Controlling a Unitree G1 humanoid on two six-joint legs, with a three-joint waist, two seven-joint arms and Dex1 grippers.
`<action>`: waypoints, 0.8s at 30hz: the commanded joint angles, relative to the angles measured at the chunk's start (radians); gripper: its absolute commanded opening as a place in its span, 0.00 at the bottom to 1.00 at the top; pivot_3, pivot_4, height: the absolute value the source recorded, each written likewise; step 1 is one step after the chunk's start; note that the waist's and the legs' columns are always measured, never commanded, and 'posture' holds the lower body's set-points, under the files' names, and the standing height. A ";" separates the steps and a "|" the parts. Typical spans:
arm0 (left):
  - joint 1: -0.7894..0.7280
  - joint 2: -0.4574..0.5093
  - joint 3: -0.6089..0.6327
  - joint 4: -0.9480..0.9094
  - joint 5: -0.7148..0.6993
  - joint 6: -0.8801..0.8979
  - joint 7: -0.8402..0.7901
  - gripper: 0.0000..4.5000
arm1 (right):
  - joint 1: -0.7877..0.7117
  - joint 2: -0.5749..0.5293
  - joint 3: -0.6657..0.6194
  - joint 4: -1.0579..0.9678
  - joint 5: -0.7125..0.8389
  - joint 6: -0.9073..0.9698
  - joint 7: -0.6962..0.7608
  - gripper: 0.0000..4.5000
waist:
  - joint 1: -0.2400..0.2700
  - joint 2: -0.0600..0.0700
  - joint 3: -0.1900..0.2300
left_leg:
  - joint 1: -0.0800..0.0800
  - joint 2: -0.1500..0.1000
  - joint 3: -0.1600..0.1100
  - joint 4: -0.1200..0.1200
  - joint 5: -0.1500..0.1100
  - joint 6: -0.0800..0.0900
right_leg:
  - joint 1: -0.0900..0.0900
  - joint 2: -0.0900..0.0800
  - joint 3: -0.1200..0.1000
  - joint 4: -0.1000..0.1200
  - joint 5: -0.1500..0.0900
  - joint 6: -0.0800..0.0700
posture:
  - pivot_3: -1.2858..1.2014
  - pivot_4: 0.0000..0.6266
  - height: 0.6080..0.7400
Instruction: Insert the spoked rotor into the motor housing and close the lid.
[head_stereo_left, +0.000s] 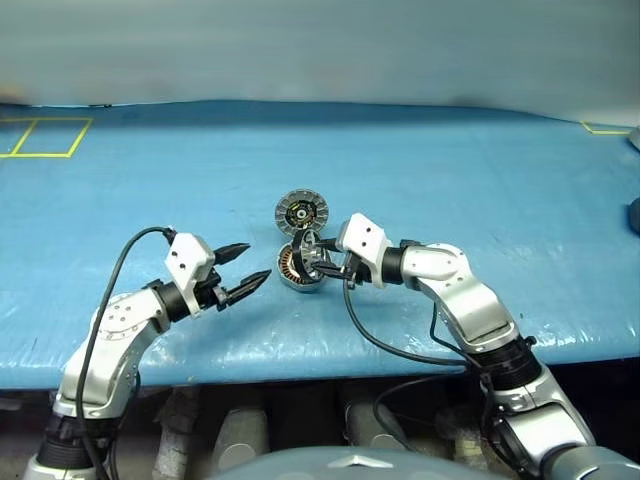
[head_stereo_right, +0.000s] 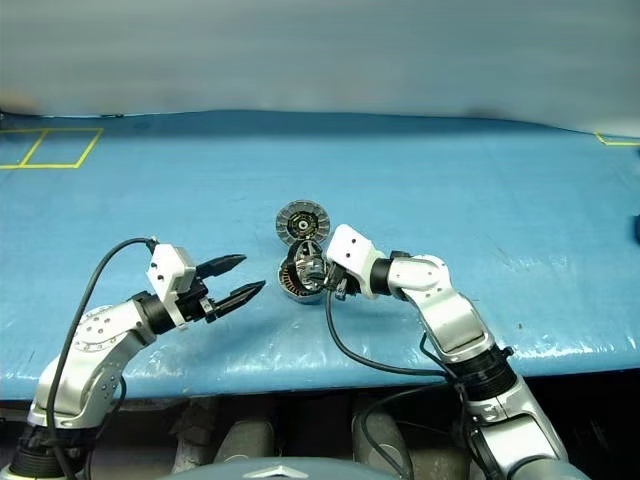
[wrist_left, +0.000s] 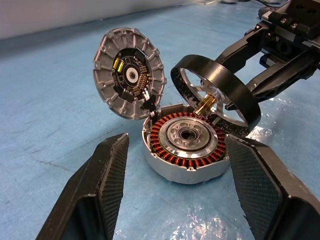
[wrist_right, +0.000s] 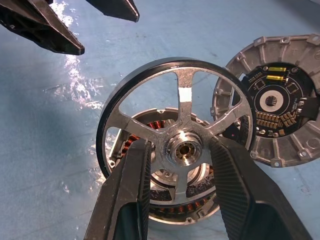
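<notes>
My right gripper (wrist_right: 177, 165) is clamped on the spoked rotor (wrist_right: 182, 107), one finger on each side of its silver hub, holding the wheel tilted on edge just above the motor housing (wrist_left: 187, 147). The rotor's dark rim hangs over the far side of the housing and its brass-coloured shaft end points down toward the housing's centre; I cannot tell whether the two are touching. The housing sits on the blue surface (head_stereo_left: 480, 190) with its ring of copper windings around the silver hub facing up. The lid (wrist_left: 130, 72) stands open, joined to the housing's edge and leaning away from it, its inner face showing grey radial segments around a black centre with small gold parts. My left gripper (head_stereo_left: 243, 272) hovers near the housing on my left side, its two black fingers spread apart with nothing between them, pointed toward the housing. In the left wrist view the housing lies between those spread fingers but beyond their tips.
</notes>
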 joint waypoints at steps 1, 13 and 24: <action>0.007 -0.003 0.010 -0.033 -0.010 -0.012 0.004 0.73 | -0.042 -0.023 0.013 -0.014 -0.016 -0.049 0.021 0.32 | 0.000 0.000 0.000 | 0.000 0.000 0.000 0.000 0.000 0.000 | 0.000 0.000 0.000 0.000 0.000 0.000 | 0.52 0.24 1.00; 0.004 -0.015 -0.005 -0.034 -0.007 -0.013 0.008 0.73 | -0.095 -0.046 0.090 0.081 -0.101 -0.115 0.043 0.32 | -0.001 0.000 0.000 | 0.000 0.000 0.000 0.000 0.000 0.000 | 0.000 0.000 0.000 0.000 0.000 0.000 | 0.52 0.24 1.00; -0.007 -0.020 -0.007 -0.033 -0.014 -0.008 0.013 0.73 | -0.109 -0.052 0.103 0.099 -0.150 -0.158 0.055 0.32 | 0.000 0.000 0.000 | 0.000 0.000 0.000 0.001 0.000 0.000 | 0.001 0.000 0.000 0.000 0.000 0.000 | 0.52 0.24 1.00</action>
